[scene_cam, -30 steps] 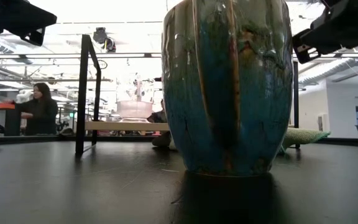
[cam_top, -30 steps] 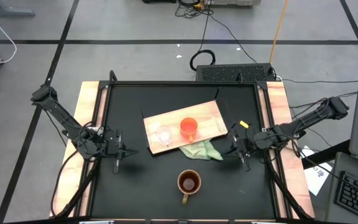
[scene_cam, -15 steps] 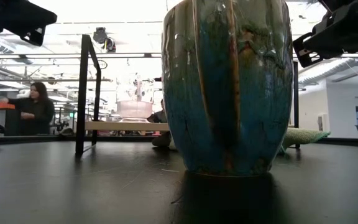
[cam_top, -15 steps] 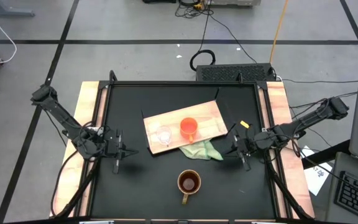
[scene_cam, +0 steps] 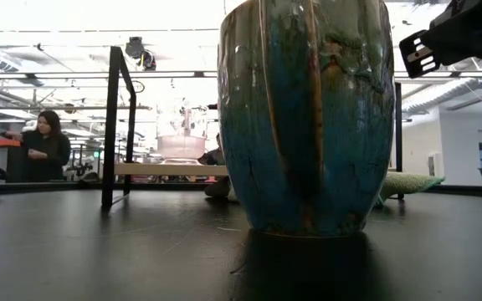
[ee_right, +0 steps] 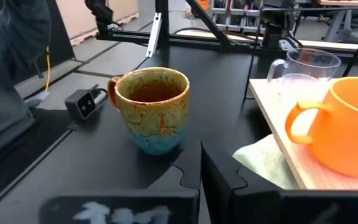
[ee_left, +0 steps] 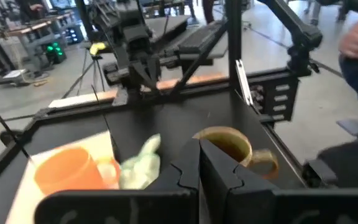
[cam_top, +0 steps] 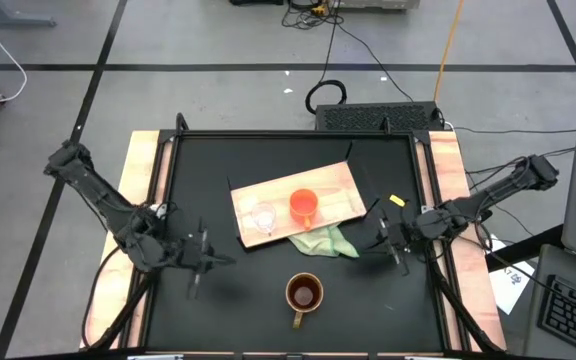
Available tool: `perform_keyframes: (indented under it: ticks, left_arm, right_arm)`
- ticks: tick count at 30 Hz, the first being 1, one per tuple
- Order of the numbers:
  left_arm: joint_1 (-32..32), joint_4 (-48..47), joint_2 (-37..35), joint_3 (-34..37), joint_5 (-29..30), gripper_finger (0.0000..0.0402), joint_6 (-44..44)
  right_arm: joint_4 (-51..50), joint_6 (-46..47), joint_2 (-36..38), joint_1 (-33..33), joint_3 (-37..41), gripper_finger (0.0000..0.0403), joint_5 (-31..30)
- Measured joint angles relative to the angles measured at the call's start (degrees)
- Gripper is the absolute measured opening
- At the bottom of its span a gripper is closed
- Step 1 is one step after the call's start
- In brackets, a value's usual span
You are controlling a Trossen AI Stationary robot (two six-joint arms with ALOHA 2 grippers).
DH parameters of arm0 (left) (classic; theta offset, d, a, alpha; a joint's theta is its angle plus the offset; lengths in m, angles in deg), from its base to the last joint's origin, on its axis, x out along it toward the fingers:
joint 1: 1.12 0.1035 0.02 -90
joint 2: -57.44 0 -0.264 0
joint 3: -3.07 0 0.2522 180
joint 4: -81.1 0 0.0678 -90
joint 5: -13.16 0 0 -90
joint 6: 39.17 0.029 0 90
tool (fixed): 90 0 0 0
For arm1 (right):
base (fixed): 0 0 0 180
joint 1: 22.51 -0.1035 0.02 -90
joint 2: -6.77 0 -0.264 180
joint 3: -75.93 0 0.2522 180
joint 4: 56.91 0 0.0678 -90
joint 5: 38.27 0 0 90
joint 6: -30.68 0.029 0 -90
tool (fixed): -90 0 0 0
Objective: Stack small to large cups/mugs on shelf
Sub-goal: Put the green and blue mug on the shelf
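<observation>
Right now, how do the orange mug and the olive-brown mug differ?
The orange mug stands on the wooden shelf; the olive-brown mug stands on the black table, off the shelf. The orange one is plain and smaller; the other is mottled, with a dark inside. Both are upright, handled and ungripped.

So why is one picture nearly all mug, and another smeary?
In the low view the olive-brown mug stands right at the lens, backlit by bright ceiling lights, so it fills the frame. The left wrist view is motion-blurred; the orange mug looks soft.
</observation>
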Motion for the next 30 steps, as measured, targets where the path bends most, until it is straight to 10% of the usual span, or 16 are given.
perform_keyframes:
  ticks: [12, 18, 30]
  left_arm:
    - [14.64, -22.70, 20.94, -28.35, -10.62, 0.0021, -5.63]
    - [22.55, -23.86, 27.93, -32.02, -29.37, 0.0086, -9.05]
    - [27.53, -21.37, 37.43, -32.52, -43.43, 0.0176, -15.53]
  right_arm:
    - [-0.90, -0.41, 4.06, -3.17, 0.00, 0.0000, 0.01]
    - [-3.86, -0.85, 8.23, -4.18, 0.00, 0.0000, 0.01]
    - [-7.94, -0.43, 10.11, -4.17, 0.00, 0.0000, 0.01]
